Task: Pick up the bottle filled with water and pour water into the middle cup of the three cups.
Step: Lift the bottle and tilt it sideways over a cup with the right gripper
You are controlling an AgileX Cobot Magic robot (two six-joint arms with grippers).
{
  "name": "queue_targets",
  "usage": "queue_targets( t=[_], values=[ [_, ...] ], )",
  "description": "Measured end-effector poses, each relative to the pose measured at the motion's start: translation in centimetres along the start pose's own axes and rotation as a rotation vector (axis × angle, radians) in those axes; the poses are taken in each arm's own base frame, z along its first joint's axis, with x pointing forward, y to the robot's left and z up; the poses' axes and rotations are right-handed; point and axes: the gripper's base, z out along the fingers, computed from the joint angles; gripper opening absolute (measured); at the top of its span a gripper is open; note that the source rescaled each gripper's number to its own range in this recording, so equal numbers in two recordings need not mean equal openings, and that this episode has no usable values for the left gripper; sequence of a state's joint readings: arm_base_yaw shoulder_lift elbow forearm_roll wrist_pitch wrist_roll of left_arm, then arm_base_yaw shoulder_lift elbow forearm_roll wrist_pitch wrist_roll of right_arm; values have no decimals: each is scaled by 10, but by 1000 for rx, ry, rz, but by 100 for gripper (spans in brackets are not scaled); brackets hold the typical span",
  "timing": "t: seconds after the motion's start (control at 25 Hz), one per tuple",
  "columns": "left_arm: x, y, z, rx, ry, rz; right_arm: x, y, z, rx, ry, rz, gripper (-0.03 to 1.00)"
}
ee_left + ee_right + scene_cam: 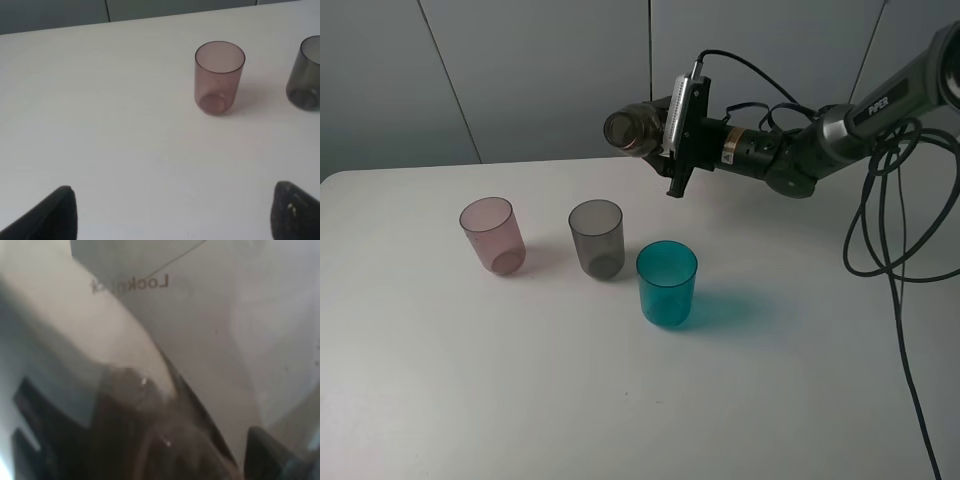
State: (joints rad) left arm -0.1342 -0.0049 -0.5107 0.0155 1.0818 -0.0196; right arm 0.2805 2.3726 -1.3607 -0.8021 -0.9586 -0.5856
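Note:
My right gripper is shut on the smoky brown-grey bottle and holds it on its side in the air, above and behind the cups. The bottle fills the right wrist view, blurred. No stream of water shows. The three cups stand in a row on the white table: pink on the left, the smoky grey middle cup, teal-blue on the right and nearer. My left gripper is open over bare table, well short of the pink cup and grey cup.
The right arm reaches in from the upper right, with black cables hanging down over the table's right side. A grey panelled wall stands behind the table's far edge.

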Motion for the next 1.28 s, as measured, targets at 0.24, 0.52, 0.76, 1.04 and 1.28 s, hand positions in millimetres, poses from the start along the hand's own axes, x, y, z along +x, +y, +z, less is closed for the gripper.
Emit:
queue_targets(
  t=[0.24,0.52,0.76,1.04,1.28],
  values=[
    [0,0,0,0,0,0,-9,7,7,-12,-19,-93,1],
    [0,0,0,0,0,0,-9,20,12,-21,5,-154,1],
    [0,0,0,0,0,0,-8,19,14,-3,20,-215,1],
    [0,0,0,0,0,0,-8,19,14,-3,20,-286,1],
    [0,0,0,0,0,0,-8,19,15,-5,19,-336,1]
  ],
)
